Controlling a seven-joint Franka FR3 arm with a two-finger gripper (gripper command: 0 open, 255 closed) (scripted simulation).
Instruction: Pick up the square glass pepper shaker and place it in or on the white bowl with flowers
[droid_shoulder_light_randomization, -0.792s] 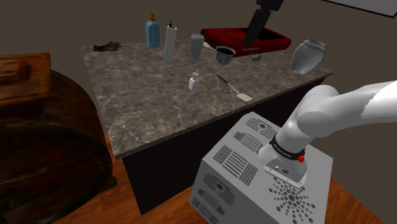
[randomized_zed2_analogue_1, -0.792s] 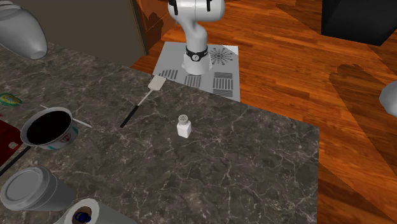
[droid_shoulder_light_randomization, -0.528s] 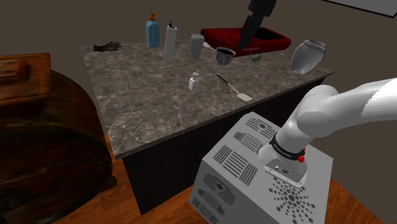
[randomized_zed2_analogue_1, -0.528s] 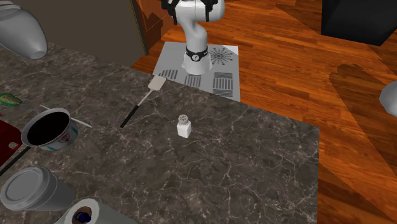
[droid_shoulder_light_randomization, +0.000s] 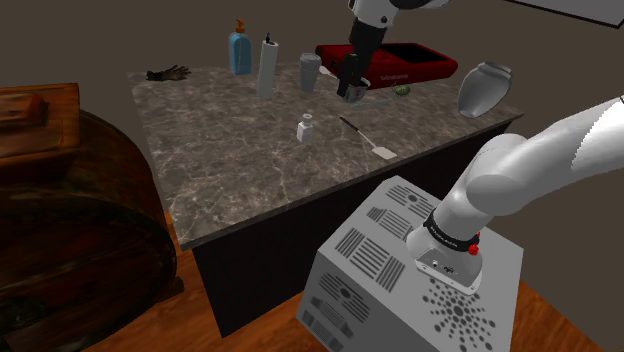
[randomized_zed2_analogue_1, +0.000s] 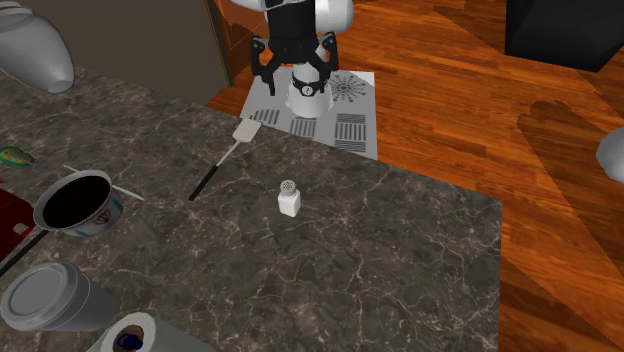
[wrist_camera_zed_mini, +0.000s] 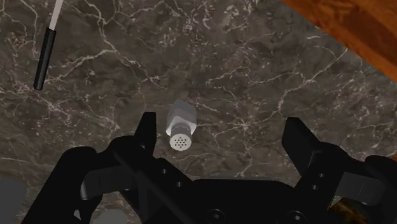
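Gripper (wrist_camera_zed_mini: 221, 127) splayed wide, empty, aimed down for top grasp. Pepper shaker (randomized_zed2_analogue_1: 290, 199) upright on counter (randomized_zed2_analogue_1: 400, 260), 6 o'clock from gripper in second exterior view; bowl (randomized_zed2_analogue_1: 100, 218) at shaker's 9 o'clock, well apart.

Dark veined marble counter (droid_shoulder_light_randomization: 230, 150); reddish plank floor (randomized_zed2_analogue_1: 450, 90); rounded dark wooden furniture (droid_shoulder_light_randomization: 70, 230) beside counter

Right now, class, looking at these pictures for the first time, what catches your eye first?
A small white square shaker with a perforated top stands alone on the dark veined marble counter. The arm's black fingers hang open above it. A white patterned bowl sits near the red tray.
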